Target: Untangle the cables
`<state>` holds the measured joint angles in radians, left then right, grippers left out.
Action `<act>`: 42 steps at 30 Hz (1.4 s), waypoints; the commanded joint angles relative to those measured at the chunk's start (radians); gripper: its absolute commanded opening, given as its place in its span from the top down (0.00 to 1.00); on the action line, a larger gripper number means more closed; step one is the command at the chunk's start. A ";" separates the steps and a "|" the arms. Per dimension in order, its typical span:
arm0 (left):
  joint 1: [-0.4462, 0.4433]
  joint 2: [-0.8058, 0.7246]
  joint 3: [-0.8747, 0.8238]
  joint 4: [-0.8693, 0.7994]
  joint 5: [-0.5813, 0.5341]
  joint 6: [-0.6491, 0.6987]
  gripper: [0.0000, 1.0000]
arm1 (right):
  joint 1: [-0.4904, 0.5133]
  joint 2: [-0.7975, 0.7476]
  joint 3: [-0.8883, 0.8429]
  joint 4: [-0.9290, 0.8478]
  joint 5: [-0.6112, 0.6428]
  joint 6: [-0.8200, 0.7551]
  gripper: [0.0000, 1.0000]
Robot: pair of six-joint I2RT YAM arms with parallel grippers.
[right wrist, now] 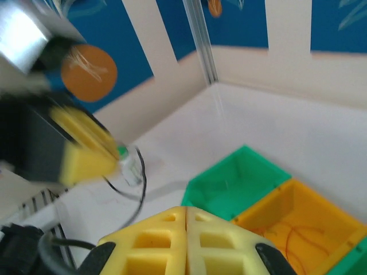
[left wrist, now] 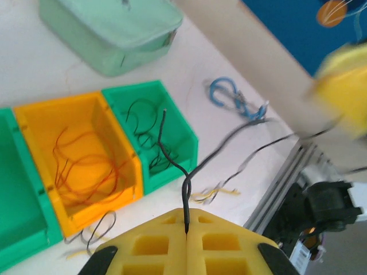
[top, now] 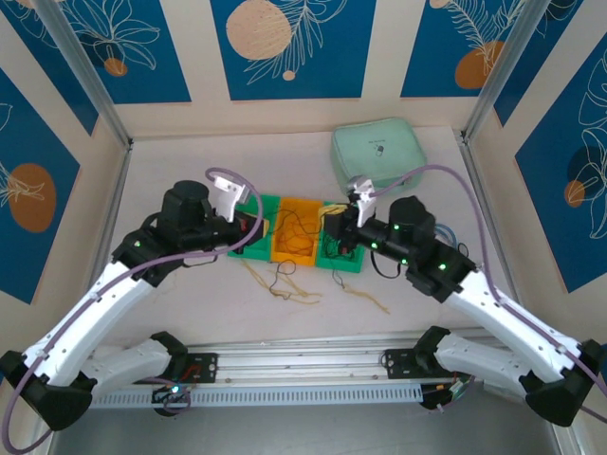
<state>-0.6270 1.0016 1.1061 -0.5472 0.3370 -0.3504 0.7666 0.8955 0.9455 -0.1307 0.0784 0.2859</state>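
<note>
This was a robotics lab cell: a white tabletop (top: 190, 171) boxed in by printed blue-and-beige wall panels (top: 285, 47) set between aluminium posts (top: 81, 71). A slotted aluminium rail (top: 303, 365) ran along the tabletop's near edge, carrying the left arm (top: 104, 303) and right arm (top: 503, 322).

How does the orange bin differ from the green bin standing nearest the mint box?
Colour: the orange bin is orange, the green bin is green. Contents: the orange bin holds orange cables, while the green bin holds black cables. Both are open-topped rectangular bins of similar size, standing side by side.
</note>
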 commanded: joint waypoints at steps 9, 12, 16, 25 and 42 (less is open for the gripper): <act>-0.007 0.016 -0.099 0.062 0.013 -0.008 1.00 | 0.007 0.007 0.168 -0.133 -0.051 -0.029 1.00; -0.008 0.030 -0.126 0.091 0.028 -0.019 1.00 | 0.006 0.023 0.216 -0.135 -0.050 -0.042 1.00; -0.008 0.045 -0.169 0.151 0.072 -0.042 0.95 | 0.005 0.044 0.266 -0.127 -0.064 -0.035 1.00; -0.007 0.047 -0.235 0.271 0.168 -0.064 0.75 | 0.006 0.079 0.360 -0.188 -0.082 0.035 1.00; -0.095 0.013 -0.734 0.879 0.231 -0.079 0.31 | 0.011 0.101 0.406 -0.163 -0.149 0.132 1.00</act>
<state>-0.7036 1.0325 0.4103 0.1459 0.5816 -0.4610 0.7673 0.9920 1.3121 -0.3347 -0.0441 0.3901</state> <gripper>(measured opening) 0.676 0.056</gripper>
